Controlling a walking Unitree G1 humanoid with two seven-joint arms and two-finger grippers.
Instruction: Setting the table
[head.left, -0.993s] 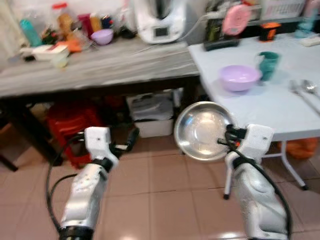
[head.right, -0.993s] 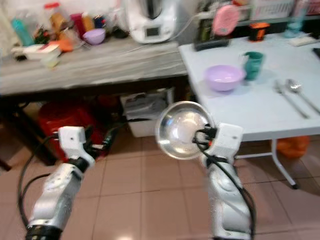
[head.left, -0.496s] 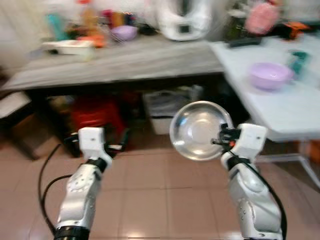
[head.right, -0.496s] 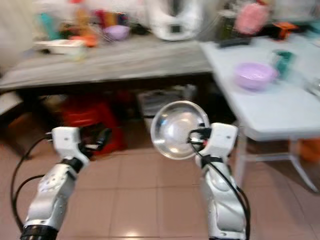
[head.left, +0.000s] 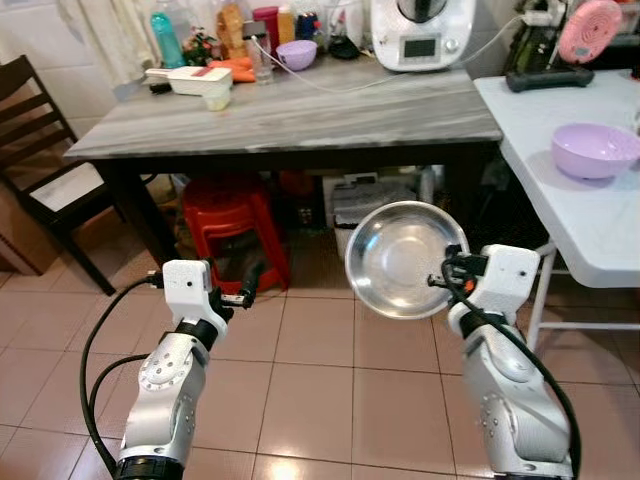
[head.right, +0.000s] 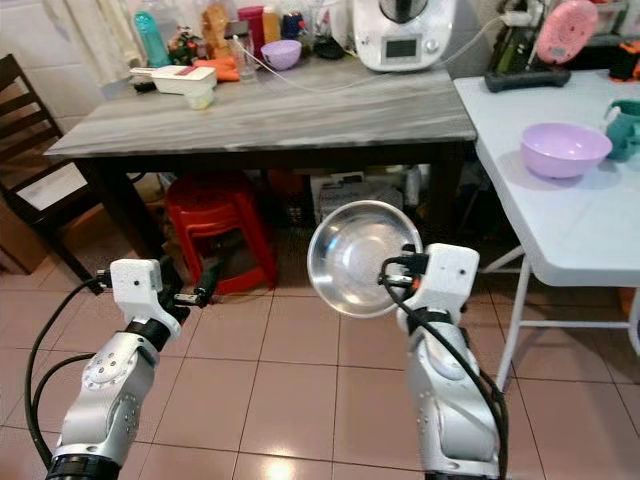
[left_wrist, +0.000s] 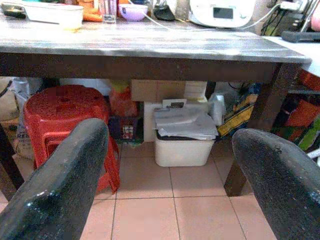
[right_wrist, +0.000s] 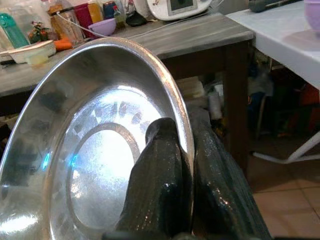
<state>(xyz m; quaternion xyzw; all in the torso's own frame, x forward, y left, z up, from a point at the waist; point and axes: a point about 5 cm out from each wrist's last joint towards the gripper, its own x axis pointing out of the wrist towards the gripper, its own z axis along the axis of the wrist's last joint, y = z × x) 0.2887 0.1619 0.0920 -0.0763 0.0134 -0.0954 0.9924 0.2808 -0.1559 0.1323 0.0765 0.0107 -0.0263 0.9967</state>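
Your right tool (head.left: 447, 281) has its two black fingers (right_wrist: 155, 185) pinched shut on the rim of the steel plate (head.left: 402, 260), one finger inside the dish and one behind it, so the plate stands nearly on edge with its hollow face turned back toward the head camera. That edge grip makes sense for a thin, shallow round pan of polished metal: the rolled lip is the one place narrow enough for the fingers to close on, and the smooth surface gives little else to hold. Expect it to be slippery, so I would judge a tilt or a bump the main risk while you carry it. Ahead of the tool and to its right sits the white counter (head.left: 590, 215), its matte top carrying a lilac bowl (head.left: 594, 150) of smooth plastic; this looks like the place being set, and the plate is not yet over it, hanging out above the tiled floor (head.left: 320, 380). Straight ahead stands the dark-legged counter (head.left: 300, 105) with a grey, streaked stone-like top, crowded with bottles and a white kitchen machine (head.left: 420, 35), with a red plastic stool (head.left: 228, 215) beneath. Your left tool (head.left: 246, 285) is idle, held high over the floor, fingers spread wide apart and gripping nothing.
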